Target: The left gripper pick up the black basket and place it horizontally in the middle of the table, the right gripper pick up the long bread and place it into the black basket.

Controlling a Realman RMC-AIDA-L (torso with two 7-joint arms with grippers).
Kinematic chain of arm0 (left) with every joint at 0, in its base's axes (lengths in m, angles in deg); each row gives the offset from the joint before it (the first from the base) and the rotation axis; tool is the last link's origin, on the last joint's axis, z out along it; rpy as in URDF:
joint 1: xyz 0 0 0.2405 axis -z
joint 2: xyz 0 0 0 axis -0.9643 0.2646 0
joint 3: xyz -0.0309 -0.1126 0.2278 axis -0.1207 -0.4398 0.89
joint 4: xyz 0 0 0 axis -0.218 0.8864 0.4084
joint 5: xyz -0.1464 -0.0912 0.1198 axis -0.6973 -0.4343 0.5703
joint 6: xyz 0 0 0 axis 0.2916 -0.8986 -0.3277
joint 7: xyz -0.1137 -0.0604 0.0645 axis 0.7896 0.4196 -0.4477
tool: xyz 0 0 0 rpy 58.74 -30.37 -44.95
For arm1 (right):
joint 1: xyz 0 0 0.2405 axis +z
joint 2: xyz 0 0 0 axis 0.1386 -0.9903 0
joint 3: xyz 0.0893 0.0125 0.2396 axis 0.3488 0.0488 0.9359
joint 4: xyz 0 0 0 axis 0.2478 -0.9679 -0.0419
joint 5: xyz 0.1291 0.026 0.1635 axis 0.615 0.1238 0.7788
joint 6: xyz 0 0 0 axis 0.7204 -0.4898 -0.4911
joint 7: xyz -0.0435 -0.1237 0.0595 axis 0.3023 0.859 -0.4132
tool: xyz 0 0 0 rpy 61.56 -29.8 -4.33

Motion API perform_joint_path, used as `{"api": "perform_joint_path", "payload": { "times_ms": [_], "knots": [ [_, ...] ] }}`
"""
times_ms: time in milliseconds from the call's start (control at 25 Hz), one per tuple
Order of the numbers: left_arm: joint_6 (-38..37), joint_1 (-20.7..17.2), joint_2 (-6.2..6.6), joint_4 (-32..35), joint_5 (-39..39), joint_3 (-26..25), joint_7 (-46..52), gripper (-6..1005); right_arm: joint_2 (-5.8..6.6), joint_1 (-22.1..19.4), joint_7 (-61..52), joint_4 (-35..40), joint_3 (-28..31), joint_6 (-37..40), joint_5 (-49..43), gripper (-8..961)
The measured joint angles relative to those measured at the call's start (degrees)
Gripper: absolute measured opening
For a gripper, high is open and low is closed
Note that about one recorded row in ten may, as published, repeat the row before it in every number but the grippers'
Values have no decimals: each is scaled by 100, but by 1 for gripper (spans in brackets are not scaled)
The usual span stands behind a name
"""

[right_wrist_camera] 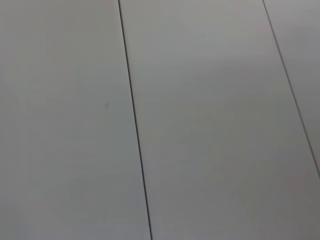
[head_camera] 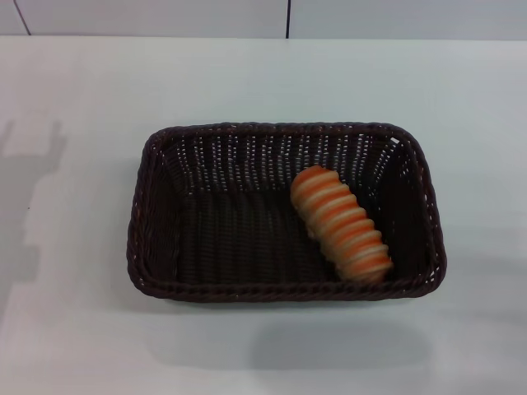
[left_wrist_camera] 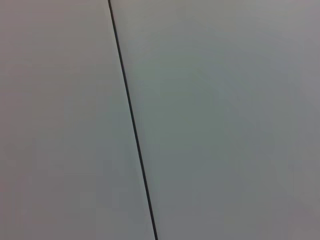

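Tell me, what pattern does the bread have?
Orange-brown with cream stripes across the bread; the head view shows it best.

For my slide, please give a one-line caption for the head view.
Long bread lying diagonally in the right half of the black basket on the white table; no gripper in view.

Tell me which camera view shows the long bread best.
The head view. There the long bread lies whole and diagonal inside the black basket, toward its right end. Both wrist views show none of it, only pale panels with dark seams.
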Motion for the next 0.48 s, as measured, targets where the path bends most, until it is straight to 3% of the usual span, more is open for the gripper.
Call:
{"api": "perform_joint_path", "payload": {
  "times_ms": [480],
  "knots": [
    [-42, -154, -35, 13, -4, 15, -1, 752, -5, -69, -2, 42, 4, -7, 4, 847]
  ]
}}
